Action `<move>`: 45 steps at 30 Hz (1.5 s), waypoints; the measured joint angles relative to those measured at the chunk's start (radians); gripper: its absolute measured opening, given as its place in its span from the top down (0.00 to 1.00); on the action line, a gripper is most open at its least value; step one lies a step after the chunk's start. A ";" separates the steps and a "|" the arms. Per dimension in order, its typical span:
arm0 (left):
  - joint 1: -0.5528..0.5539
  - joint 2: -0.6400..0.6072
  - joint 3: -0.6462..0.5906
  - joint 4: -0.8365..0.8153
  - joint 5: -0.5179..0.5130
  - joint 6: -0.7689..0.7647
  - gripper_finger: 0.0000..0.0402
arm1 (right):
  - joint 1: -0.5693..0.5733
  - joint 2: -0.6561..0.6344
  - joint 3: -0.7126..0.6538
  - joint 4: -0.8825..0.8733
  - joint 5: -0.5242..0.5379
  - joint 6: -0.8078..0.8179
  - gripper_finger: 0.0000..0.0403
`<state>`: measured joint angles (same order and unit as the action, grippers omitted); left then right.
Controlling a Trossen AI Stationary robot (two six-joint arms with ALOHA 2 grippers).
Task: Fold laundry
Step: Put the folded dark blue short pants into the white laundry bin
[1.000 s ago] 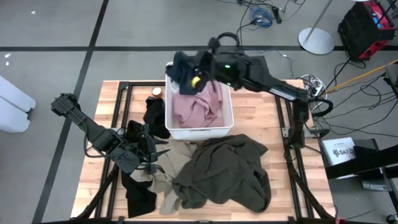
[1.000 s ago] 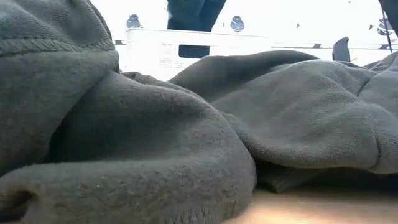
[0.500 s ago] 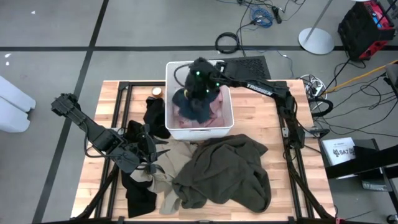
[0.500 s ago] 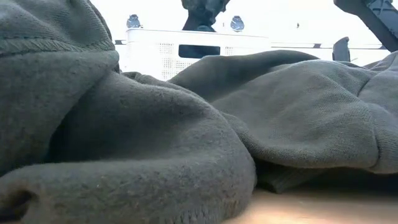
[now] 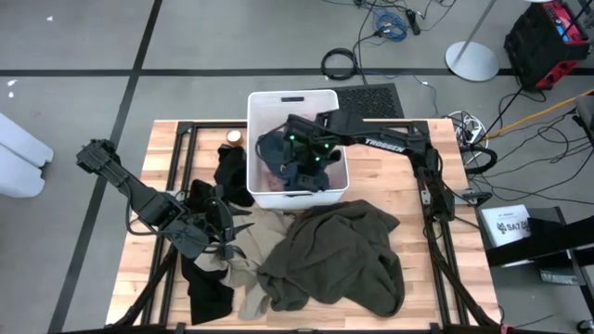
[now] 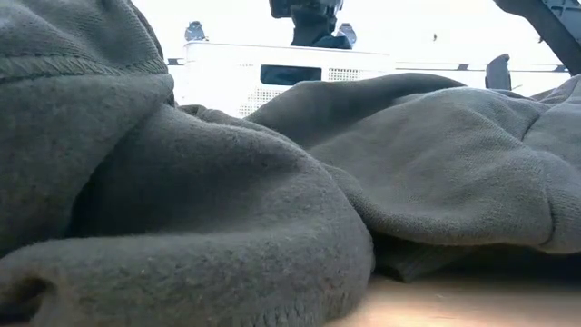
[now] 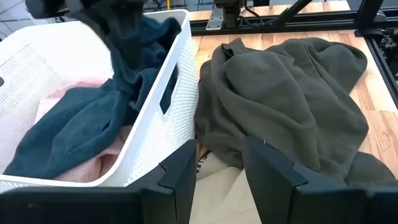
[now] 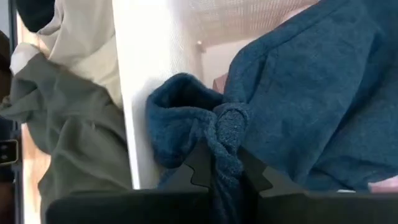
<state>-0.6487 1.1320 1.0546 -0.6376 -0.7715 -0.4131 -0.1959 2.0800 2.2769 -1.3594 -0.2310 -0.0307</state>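
A white bin (image 5: 293, 96) stands at the table's far middle. In it a navy blue garment (image 5: 272, 151) lies over a pale pink one (image 5: 267, 183). My right gripper (image 5: 303, 163) reaches down into the bin, shut on the navy garment (image 8: 323, 81). A large olive-grey garment (image 5: 339, 255) lies heaped on the table in front of the bin. Beige (image 5: 243, 276) and black (image 5: 206, 289) garments lie at the near left. My left gripper (image 7: 217, 171) hovers open over them, with nothing between its fingers. My right gripper pinches a bunched fold of the navy garment (image 8: 227, 134) between its two fingers, several layers thick. The fingers come from above, slanting down into the bin near its wall (image 8: 149, 62). The rest of the garment lies slack in the bin on the pink one.
Another black garment (image 5: 232, 172) lies against the bin's left side. The olive-grey garment (image 6: 272, 209) fills the low view, with the bin (image 6: 272, 73) behind it. Bare wood shows at the table's far left and right edges.
My right gripper has come down into the bin and tipped from nearly level to pointing steeply down, still shut on the navy garment. The garment, held up over the bin's far left corner before, now lies spread in the bin on the pink one.
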 joint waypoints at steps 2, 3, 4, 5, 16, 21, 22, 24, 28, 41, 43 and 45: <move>0.000 0.000 0.000 0.000 0.000 -0.001 0.65 | -0.002 0.004 -0.029 0.078 0.001 -0.014 0.95; 0.000 0.000 0.000 0.000 0.000 -0.001 0.65 | -0.007 0.007 -0.042 0.114 0.001 -0.020 0.95; 0.000 0.000 0.000 0.000 0.000 -0.001 0.65 | -0.012 0.012 -0.057 0.144 0.005 -0.024 0.95; 0.000 0.000 0.000 0.000 0.000 -0.001 0.65 | -0.016 0.021 -0.069 0.178 0.015 -0.024 0.96; 0.000 0.000 0.000 -0.002 0.010 0.000 0.65 | -0.105 0.144 -0.097 0.140 0.068 0.084 0.92; 0.000 0.000 0.000 -0.001 0.010 0.000 0.65 | -0.120 0.156 -0.097 0.108 0.073 0.079 0.88; 0.000 0.000 0.000 0.000 0.010 0.000 0.65 | -0.119 0.153 -0.095 0.107 0.074 0.061 0.86; 0.000 0.000 0.000 0.000 0.011 0.000 0.65 | -0.116 0.140 -0.086 0.106 0.075 0.051 0.83; 0.000 0.000 0.000 0.000 0.012 0.000 0.65 | -0.117 0.099 -0.053 0.106 0.071 0.048 0.74; 0.000 0.000 0.000 0.000 0.012 0.000 0.65 | -0.117 -0.014 -0.042 0.098 0.043 0.095 0.50; 0.000 0.000 0.000 0.000 0.014 0.000 0.65 | -0.119 -0.039 -0.042 0.072 0.043 0.098 0.49; 0.000 0.000 0.000 0.000 0.016 0.000 0.65 | -0.119 -0.072 -0.042 0.039 0.042 0.104 0.49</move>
<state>-0.6487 1.1320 1.0542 -0.6379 -0.7559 -0.4129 -0.3150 2.0083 2.2345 -1.3205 -0.1887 0.0732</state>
